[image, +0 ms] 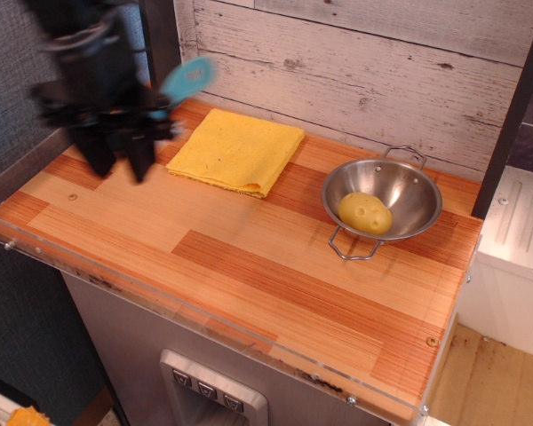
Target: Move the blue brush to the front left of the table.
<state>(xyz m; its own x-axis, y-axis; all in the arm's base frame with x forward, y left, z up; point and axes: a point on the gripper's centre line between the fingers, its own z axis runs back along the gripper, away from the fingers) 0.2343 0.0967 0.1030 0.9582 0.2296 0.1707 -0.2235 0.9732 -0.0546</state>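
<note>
The blue brush (183,82) is held in the air by my black gripper (117,161). Its teal handle sticks out up and to the right of the gripper, and its head is hidden between the fingers. The gripper is blurred by motion and hangs above the back left part of the striped wooden table (249,266), left of the yellow cloth (235,149). The fingers point down and are shut on the brush.
A yellow cloth lies folded at the back of the table. A steel bowl (382,206) with a yellow potato-like object (365,213) stands at the right. A clear acrylic edge (160,306) runs along the front. A white plank wall (382,71) stands behind.
</note>
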